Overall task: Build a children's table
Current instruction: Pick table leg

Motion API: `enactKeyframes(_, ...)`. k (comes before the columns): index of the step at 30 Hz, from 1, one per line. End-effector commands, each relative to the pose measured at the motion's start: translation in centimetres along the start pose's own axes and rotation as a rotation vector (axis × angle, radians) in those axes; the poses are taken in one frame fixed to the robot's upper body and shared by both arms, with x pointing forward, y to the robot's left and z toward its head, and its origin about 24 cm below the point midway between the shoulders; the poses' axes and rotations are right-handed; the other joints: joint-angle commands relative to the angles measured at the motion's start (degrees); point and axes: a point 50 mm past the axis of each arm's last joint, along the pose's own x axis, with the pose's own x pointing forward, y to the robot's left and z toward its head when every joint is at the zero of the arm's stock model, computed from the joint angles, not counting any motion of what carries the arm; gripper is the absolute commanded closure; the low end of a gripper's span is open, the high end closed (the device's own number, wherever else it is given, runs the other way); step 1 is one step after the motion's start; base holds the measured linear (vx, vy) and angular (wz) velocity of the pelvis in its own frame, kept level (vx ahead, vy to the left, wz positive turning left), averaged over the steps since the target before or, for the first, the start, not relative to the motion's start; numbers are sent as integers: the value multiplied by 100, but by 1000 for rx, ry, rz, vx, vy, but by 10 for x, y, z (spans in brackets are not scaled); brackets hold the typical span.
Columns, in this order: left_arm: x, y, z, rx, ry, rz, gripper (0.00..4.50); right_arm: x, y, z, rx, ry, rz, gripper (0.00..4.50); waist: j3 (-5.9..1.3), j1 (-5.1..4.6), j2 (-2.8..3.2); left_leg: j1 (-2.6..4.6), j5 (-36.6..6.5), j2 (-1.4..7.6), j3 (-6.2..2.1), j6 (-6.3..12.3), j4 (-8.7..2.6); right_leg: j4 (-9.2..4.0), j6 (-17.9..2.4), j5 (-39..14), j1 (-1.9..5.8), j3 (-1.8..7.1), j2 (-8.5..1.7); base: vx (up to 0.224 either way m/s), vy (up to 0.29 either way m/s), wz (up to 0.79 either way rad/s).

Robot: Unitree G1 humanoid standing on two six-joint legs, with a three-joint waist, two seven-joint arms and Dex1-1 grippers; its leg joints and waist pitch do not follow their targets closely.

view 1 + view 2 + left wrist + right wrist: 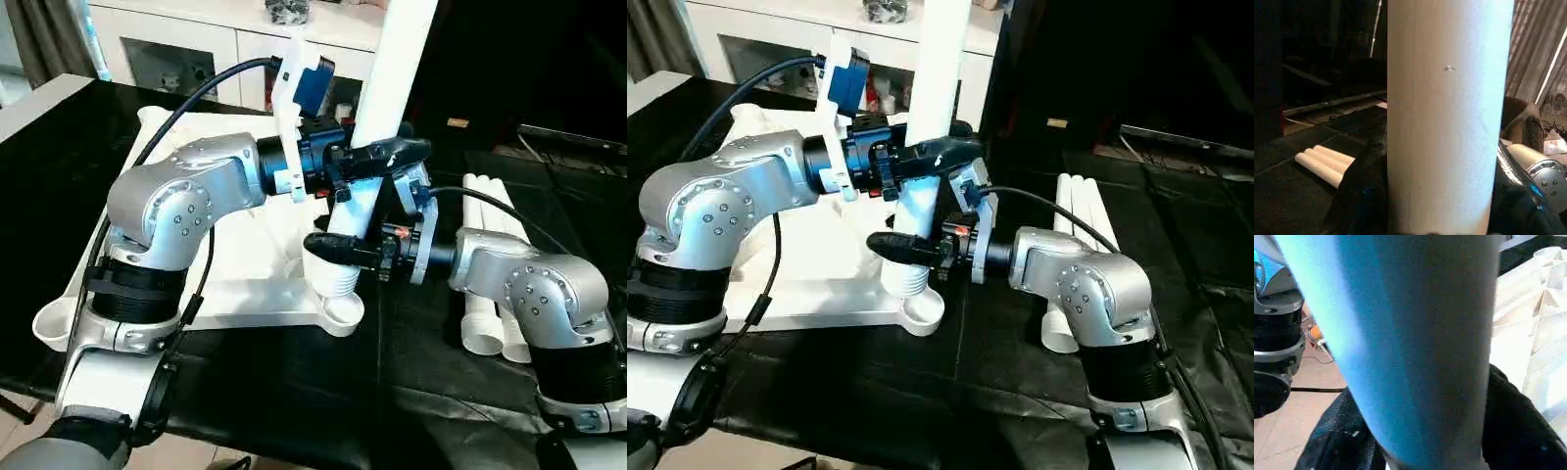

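The children's table top [245, 284] lies underside up on the black bench. One white leg [392, 69] stands almost upright, leaning slightly. Its ribbed lower end [331, 279] hangs just behind the near right corner socket [343, 313]; whether it touches the top I cannot tell. My left gripper [380, 157] is shut on the leg partway up. My right gripper [338, 250] is shut on it lower down, just above the ribbed end. In the left wrist view the leg [1449, 122] runs between black fingers. In the right wrist view the leg [1415, 333] sits beside the ribbed underside [1528, 333].
Three spare white legs [490, 294] lie side by side on the bench to my right, behind the right forearm. A white glass-door cabinet [196, 49] stands behind the bench. Another corner socket [49, 328] lies inside the near left edge.
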Motion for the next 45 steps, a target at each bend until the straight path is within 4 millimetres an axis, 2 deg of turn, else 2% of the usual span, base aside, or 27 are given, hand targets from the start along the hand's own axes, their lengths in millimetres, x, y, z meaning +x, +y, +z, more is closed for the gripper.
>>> enactKeyframes(1,6,-8,12,48,-13,-50,267,-4,-4,-4,0,28,-40,220,-439,28,-3,-20,41,300,-38,49,-411,-399,-603,-1606,482,307,-498,0,0,0)
enactKeyframes(8,7,-7,14,48,-18,-48,267,-4,-4,-5,-17,37,-45,240,-440,26,13,-27,40,299,-42,43,-412,-392,-619,-1548,484,305,-494,0,0,0)
enactKeyframes(12,11,-11,22,48,-70,-59,267,-2,-4,-5,-12,23,-44,241,-442,27,16,-22,20,303,-45,42,-411,-390,-638,-1534,483,303,-495,0,0,0)
enactKeyframes(13,11,-11,22,46,-73,-63,211,-2,-4,-5,-12,23,-44,242,-443,26,18,-23,29,307,-44,40,-411,-385,-656,-1511,485,304,-500,0,0,0)
enactKeyframes(17,14,-19,31,-18,-154,-116,191,-1,-5,-6,-4,7,-50,244,-449,40,13,-35,50,301,-43,58,-394,-380,-787,-1384,495,299,-509,0,0,0)
enactKeyframes(18,15,-22,35,-38,-184,-138,177,-1,-5,-6,2,0,-57,247,-445,36,-10,-43,25,291,-39,71,-389,-380,-801,-1397,503,294,-500,0,0,0)
enactKeyframes(20,16,-27,43,-74,-250,-190,153,1,-5,-4,0,-23,-64,250,-444,41,-3,-42,32,285,-38,69,-388,-385,-770,-1474,501,291,-501,0,0,0)
enactKeyframes(22,16,-30,46,-87,-278,-211,149,2,-5,-3,3,-37,-65,250,-440,37,-3,-39,-8,282,-31,85,-387,-410,-755,-1548,491,289,-498,0,0,0)
enactKeyframes(23,17,-31,48,-90,-293,-217,122,3,-6,-3,-2,-44,-79,250,-437,41,-3,-36,-22,287,-35,92,-395,-413,-728,-1611,484,282,-490,0,0,0)
enactKeyframes(26,16,-30,51,-77,-314,-207,111,4,-9,-1,-26,-70,-122,250,-436,42,-8,-26,-13,296,-36,88,-405,-427,-612,-1678,469,283,-490,0,0,0)
enactKeyframes(29,11,-28,51,-40,-332,-170,70,5,-14,0,-40,-97,-184,250,-435,28,8,-25,-78,293,-35,54,-410,-444,-549,-1793,468,281,-491,0,0,0)
enactKeyframes(32,1,-20,46,-17,-317,-87,66,3,-21,-2,-74,-100,-268,250,-429,8,24,-12,-100,312,-47,-62,-428,-423,-487,-1755,457,281,-488,0,0,0)
enactKeyframes(33,-9,-13,39,-1,-292,-21,66,1,-28,-4,-75,-117,-337,250,-430,12,41,-12,-113,301,-44,-69,-426,-434,-477,-1766,463,282,-488,0,0,0)
enactKeyframes(34,-9,-13,39,-1,-292,-21,65,1,-28,-4,-75,-117,-337,250,-422,-11,35,-10,-167,304,-40,-108,-439,-433,-473,-1811,456,286,-487,0,0,0)
enactKeyframes(35,-12,-12,37,0,-284,-3,65,-1,-30,-4,-77,-124,-359,251,-435,3,74,-2,-152,295,-36,-130,-432,-430,-485,-1763,465,285,-484,0,0,0)
enactKeyframes(36,-12,-12,37,0,-284,-3,65,-1,-30,-4,-77,-124,-359,254,-439,-1,68,6,-155,302,-34,-137,-427,-425,-496,-1700,456,282,-476,0,0,0)
enactKeyframes(37,-27,-6,20,38,-205,64,65,-9,-39,-6,-96,-159,-465,254,-434,-6,89,11,-168,301,-31,-127,-429,-426,-518,-1649,448,284,-468,0,0,0)
enactKeyframes(38,-33,-4,14,47,-177,83,65,-12,-42,-6,-102,-171,-502,257,-427,-45,85,-9,-212,314,-37,-172,-458,-405,-489,-1644,463,283,-466,0,0,0)
enactKeyframes(40,-41,-3,5,54,-136,105,65,-16,-44,-8,-99,-189,-549,258,-443,-46,118,15,-135,315,-36,-194,-453,-390,-462,-1544,458,290,-469,0,0,0)
enactKeyframes(43,-55,2,-30,107,45,146,65,-28,-50,-16,-94,-216,-659,258,-435,-67,135,37,-170,328,-32,-183,-476,-383,-440,-1477,441,294,-448,0,0,0)
enactKeyframes(44,-55,2,-30,107,45,146,65,-28,-50,-16,-94,-216,-659,258,-433,-73,135,36,-171,330,-30,-190,-480,-372,-476,-1384,443,298,-447,0,0,0)
enactKeyframes(45,-59,6,-48,144,151,167,65,-31,-51,-19,-105,-207,-687,258,-432,-59,122,47,-183,333,-38,-163,-484,-395,-476,-1395,439,293,-450,0,0,0)
